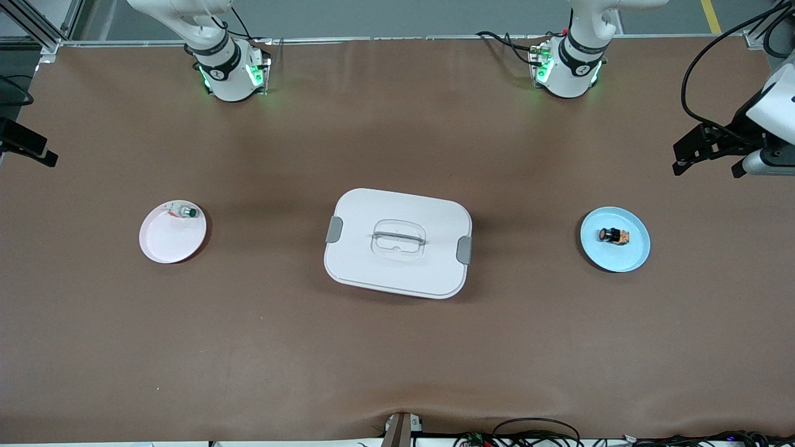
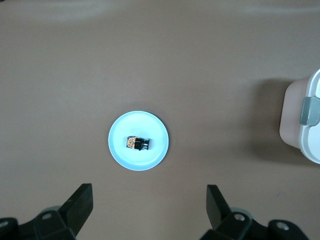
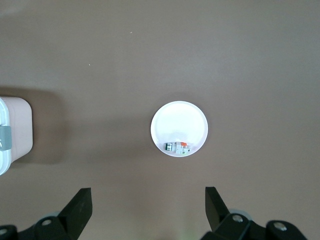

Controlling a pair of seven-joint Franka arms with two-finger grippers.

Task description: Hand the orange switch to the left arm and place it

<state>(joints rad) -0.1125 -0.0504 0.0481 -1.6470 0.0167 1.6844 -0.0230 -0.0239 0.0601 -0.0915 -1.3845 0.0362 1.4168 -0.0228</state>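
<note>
The orange switch [image 1: 613,235] [image 2: 137,143], a tiny black cylinder with an orange face, lies on its side on a light blue plate [image 1: 632,257] [image 2: 120,155] toward the left arm's end of the table. My left gripper [image 2: 149,192] [image 1: 708,164] hangs high over the table beside that plate, open and empty. The white box [image 1: 397,242] with grey side clips stands in the table's middle. My right gripper [image 3: 148,195] is also high up, open and empty, over the table beside a pink plate [image 3: 172,117] [image 1: 168,245].
A small white-silver part with a green tip [image 1: 185,212] [image 3: 178,147] lies on the pink plate's rim side nearest the robots. Both arm bases [image 1: 231,71] [image 1: 566,68] stand along the table edge farthest from the front camera. Cables [image 1: 534,431] run along the edge nearest it.
</note>
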